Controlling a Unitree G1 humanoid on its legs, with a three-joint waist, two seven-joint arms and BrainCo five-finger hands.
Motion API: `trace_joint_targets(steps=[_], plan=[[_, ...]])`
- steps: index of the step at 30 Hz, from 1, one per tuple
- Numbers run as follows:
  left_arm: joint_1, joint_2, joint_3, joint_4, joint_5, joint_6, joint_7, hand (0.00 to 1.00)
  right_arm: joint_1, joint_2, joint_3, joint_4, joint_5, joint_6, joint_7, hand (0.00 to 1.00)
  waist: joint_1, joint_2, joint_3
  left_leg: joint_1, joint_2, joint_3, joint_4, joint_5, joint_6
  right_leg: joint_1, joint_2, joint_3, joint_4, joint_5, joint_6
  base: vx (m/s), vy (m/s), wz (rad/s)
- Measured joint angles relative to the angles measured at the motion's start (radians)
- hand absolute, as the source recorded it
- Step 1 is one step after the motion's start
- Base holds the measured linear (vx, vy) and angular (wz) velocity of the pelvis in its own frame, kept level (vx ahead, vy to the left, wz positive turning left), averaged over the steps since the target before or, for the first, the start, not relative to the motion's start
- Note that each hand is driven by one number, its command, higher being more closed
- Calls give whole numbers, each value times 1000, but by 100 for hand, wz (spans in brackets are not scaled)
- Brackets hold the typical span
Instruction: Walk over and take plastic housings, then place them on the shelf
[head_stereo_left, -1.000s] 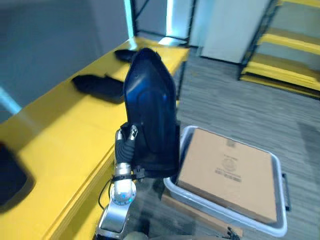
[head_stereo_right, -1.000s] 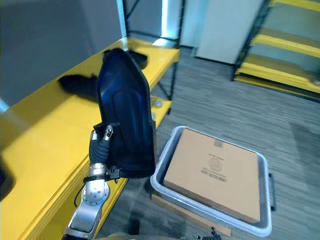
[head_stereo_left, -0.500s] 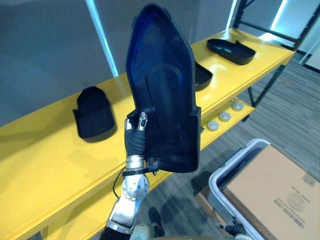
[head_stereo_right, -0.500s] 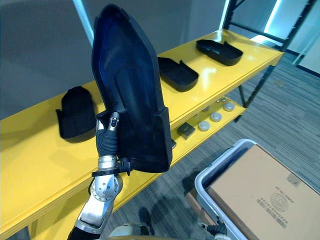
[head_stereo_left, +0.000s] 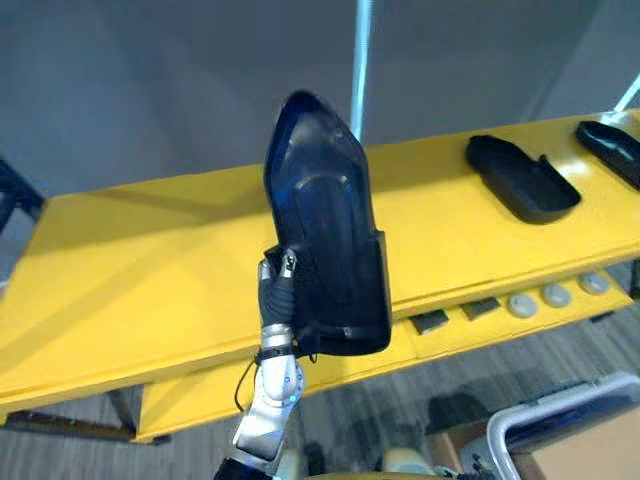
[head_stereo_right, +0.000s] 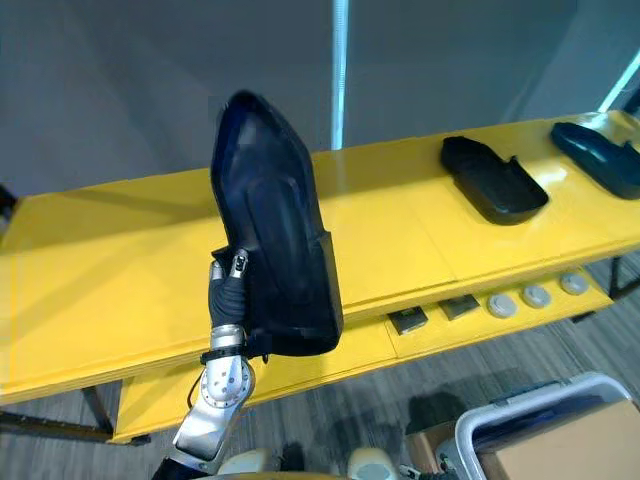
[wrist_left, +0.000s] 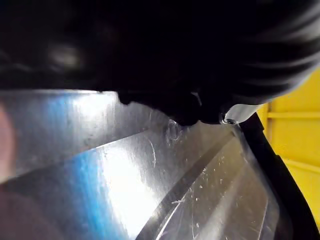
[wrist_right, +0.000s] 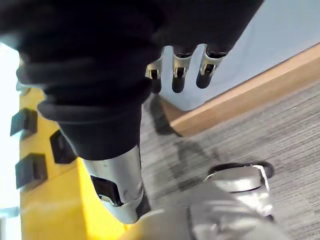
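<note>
One large dark housing (head_stereo_left: 325, 240) stands upright in the left hand (head_stereo_left: 272, 292), narrow end up, its hollow glossy inner face turned toward the camera. The thumb lies curled over the lower left edge of that inner face while the fingers go behind the shell, so the hand is clamped on the housing and lifts it clear of everything, in front of the yellow shelf (head_stereo_left: 150, 260). From the left wrist, the shiny scratched inside of the housing shows right up against the hand's dark cover.

Two more dark pieces lie flat on the shelf toward the robot's right, well apart from the held one: a second housing (head_stereo_left: 522, 178) and, at the far right edge, a third housing (head_stereo_left: 612, 148). On the lower shelf (head_stereo_left: 200, 395) sit small dark square blocks (head_stereo_left: 431, 321) and, to their right, a row of pale round discs (head_stereo_left: 556, 296). At the lower right, a pale bin (head_stereo_left: 545, 415) stands on the grey floor (wrist_right: 250, 130) with a cardboard box (head_stereo_right: 565, 458) in it.

Hanging by the floor, the right hand (wrist_right: 182, 65) has its fingers relaxed and grasps nothing
</note>
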Motion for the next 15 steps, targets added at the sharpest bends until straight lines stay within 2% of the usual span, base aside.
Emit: trace_joint_targets(steps=[2,3,4,6,10,13,15], plan=[[14,10,0,1,-9,0,-16,100,-1,2,0,0,0,-1,0,0,3,-9,-12,24,5,-8,-39,28,-4,9,8,2,0,20,-7,100,-58,20],[23,11,-1,1,-17,0,-17,100,-2,3,0,1,0,-1,0,0,7,-4,-19,36,13,-10,-58,35,-9,9,12,5,0,31,-5,43,-39,8],[33,17,1,3,-22,0,-16,100,-7,2,0,1,-1,-1,0,0,7,-2,-24,54,16,-11,-96,61,-18,14,20,16,-18,45,-18,23,-38,3],[33,19,1,13,-28,0,-17,100,-18,0,0,1,-5,-1,0,0,5,5,-37,66,17,-9,-161,101,-27,12,25,21,-52,57,-9,-39,-77,-6],[30,19,-13,43,-28,9,-24,100,-29,-5,1,7,-12,-2,0,0,-2,23,-40,106,20,-6,-299,190,-45,12,38,21,-95,60,-10,-100,-99,-7],[24,21,-20,60,-27,14,-37,100,-30,-10,0,8,-20,-2,-2,0,-9,35,-34,93,26,-18,-304,204,-48,14,42,5,-107,59,-11,-184,-75,9],[3,20,-31,58,-27,14,-37,100,-43,-23,-1,31,-21,-2,-4,0,-31,39,-30,44,29,1,-300,180,-60,-19,27,-53,-113,62,-13,-241,3,69]])
